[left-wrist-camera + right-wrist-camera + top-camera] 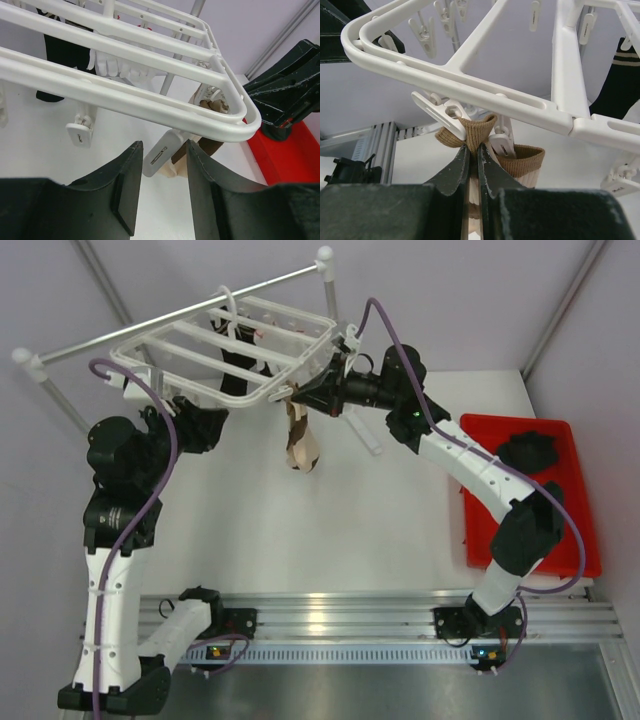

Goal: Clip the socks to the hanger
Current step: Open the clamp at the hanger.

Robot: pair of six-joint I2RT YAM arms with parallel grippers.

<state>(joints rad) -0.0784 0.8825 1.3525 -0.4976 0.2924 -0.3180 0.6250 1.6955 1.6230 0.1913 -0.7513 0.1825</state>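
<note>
The white hanger (200, 345) hangs from a grey rail. The black sock (238, 375) hangs clipped under the frame. The cream sock with brown patches (300, 445) dangles below the frame's near right corner. My right gripper (298, 398) is shut on its brown cuff (477, 131), held up against a white clip (436, 112) under the frame edge (470, 87). My left gripper (222, 418) is open and empty below the frame. In the left wrist view its jaws (164, 145) stand apart, with a dangling clip (159, 156) and the cream sock (182, 167) beyond them.
The grey metal rail (180, 310) with white ball ends carries the hanger. A red tray (560, 540) holding a black item (527, 450) stands at the right of the table. Several spare clips (422, 30) dangle under the frame. An aluminium base rail (340, 615) runs along the near edge.
</note>
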